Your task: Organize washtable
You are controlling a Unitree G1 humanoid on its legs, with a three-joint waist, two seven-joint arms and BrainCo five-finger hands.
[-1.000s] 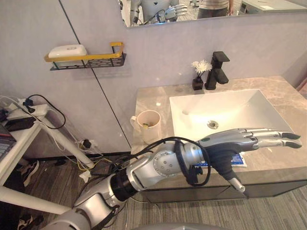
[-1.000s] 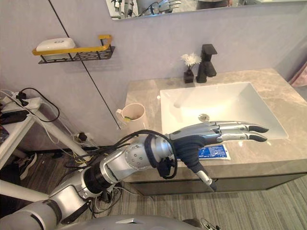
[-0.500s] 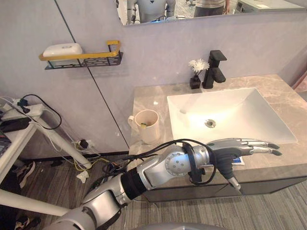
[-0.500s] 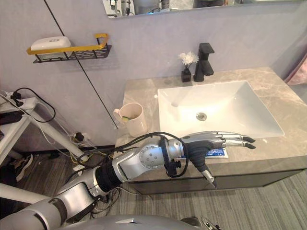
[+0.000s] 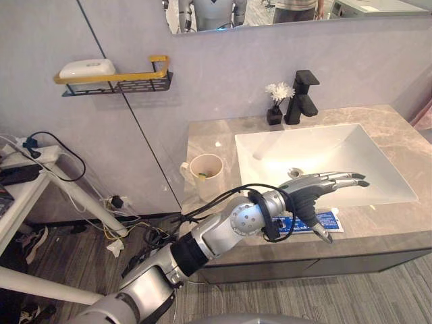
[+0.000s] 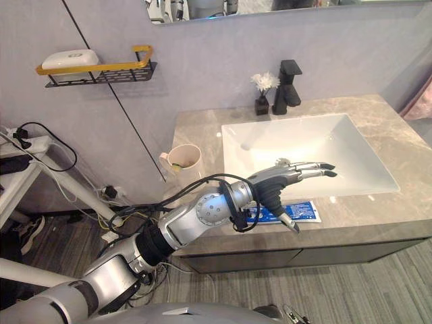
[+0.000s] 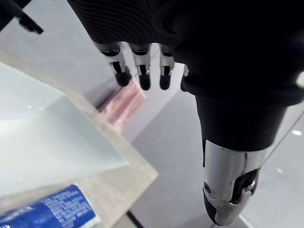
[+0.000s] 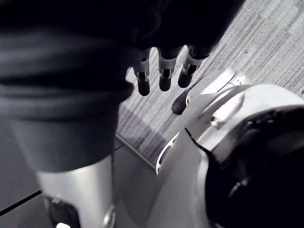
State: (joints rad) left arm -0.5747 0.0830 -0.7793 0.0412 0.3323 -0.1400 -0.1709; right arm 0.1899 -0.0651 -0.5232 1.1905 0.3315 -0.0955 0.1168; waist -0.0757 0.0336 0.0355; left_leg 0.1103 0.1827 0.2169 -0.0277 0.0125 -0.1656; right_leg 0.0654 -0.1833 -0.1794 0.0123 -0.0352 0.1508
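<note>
A blue toothpaste tube [image 5: 316, 222] lies flat on the stone counter [image 5: 209, 138] along its front edge, just before the white sink [image 5: 324, 162]. My left hand [image 5: 317, 190] hovers right above the tube, open, with straight fingers reaching over the sink's front rim and the thumb pointing down toward the tube. In the left wrist view the fingers [image 7: 138, 71] are straight and hold nothing, and the tube [image 7: 47, 212] lies below them. My right hand [image 8: 164, 71] hangs open above the carpeted floor.
A cream cup [image 5: 208, 177] stands on the counter's left part. A black faucet [image 5: 305, 96] and a small vase of white flowers [image 5: 278, 104] stand behind the sink. A wall shelf [image 5: 118, 81] holds a white soap box [image 5: 86, 68]. A side table [image 5: 27, 182] stands at far left.
My left hand has sunk from high above the counter's front edge to just over the tube, which now shows more fully. The camera has shifted slightly.
</note>
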